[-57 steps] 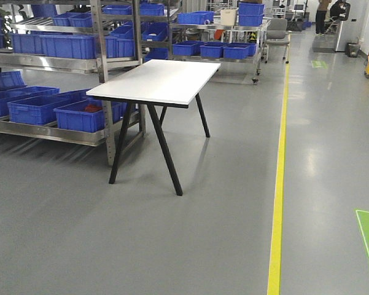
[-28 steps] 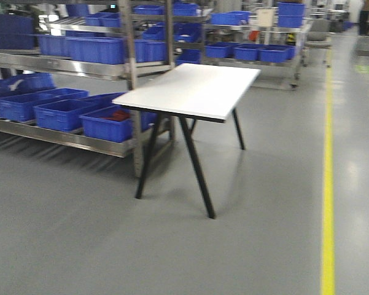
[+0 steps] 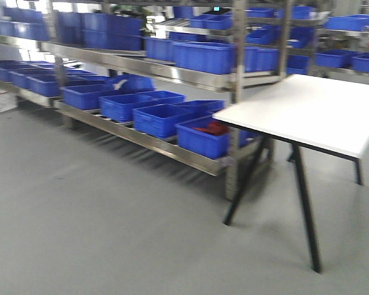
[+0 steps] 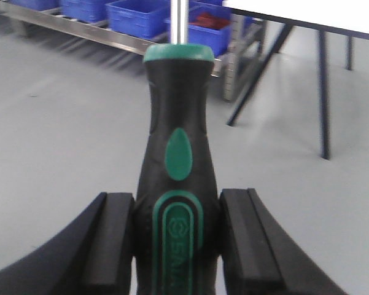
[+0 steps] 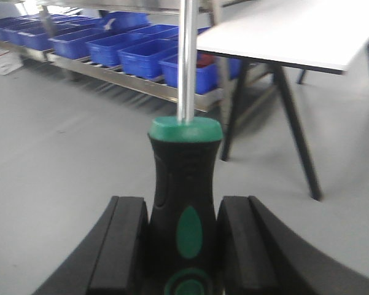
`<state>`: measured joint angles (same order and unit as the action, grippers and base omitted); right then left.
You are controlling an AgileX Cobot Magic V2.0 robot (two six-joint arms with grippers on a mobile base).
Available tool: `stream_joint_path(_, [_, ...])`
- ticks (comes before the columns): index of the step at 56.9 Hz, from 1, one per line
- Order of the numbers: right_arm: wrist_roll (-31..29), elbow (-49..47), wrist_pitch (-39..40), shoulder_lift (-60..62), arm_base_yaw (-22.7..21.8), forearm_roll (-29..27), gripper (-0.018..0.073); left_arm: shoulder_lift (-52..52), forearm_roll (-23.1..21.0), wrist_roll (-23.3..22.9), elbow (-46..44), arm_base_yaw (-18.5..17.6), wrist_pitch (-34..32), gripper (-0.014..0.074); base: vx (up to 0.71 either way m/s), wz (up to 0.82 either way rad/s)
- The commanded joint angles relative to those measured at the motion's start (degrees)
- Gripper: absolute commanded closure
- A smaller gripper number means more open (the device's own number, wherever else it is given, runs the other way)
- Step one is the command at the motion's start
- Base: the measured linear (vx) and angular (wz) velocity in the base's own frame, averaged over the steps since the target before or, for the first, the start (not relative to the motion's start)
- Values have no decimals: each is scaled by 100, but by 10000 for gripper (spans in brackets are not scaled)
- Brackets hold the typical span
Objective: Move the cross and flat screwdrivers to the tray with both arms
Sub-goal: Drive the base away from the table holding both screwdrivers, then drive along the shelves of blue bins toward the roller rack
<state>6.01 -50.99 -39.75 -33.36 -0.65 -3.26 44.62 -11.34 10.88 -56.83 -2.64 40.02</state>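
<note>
My left gripper (image 4: 177, 204) is shut on the black-and-green handle of a screwdriver (image 4: 178, 123), whose steel shaft runs up out of the left wrist view. In the right wrist view my right gripper (image 5: 183, 206) is likewise shut on a second black-and-green screwdriver (image 5: 184, 161), shaft pointing up out of frame. Both tips are out of view, so I cannot tell cross from flat. Both are held above grey floor. The tray is out of view. Neither gripper shows in the front view.
A white table (image 3: 313, 110) on black angled legs stands at the right, also seen as the table (image 5: 295, 31). A long steel rack (image 3: 141, 64) behind and left of it carries several blue bins (image 3: 159, 117); one bin holds something red (image 3: 212, 128). Grey floor lies in front.
The front view has swung left and come closer: the table has slid from centre to the right edge, and the rack of blue bins now fills most of the view.
</note>
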Motion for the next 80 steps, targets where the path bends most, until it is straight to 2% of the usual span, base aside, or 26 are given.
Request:
stream_joint_path(1, [-25, -163, 528, -21, -11, 2, 568, -52, -84, -33, -154, 15, -541, 597, 57, 65])
stream_joint_path(26, [-25, -163, 467, -21, -11, 5, 568, -97, -84, -33, -154, 15, -490, 597, 58, 54])
stream_joint_path(80, [-25, -163, 442, -21, -11, 5, 568, -110, -84, -33, -154, 15, -301, 597, 60, 37])
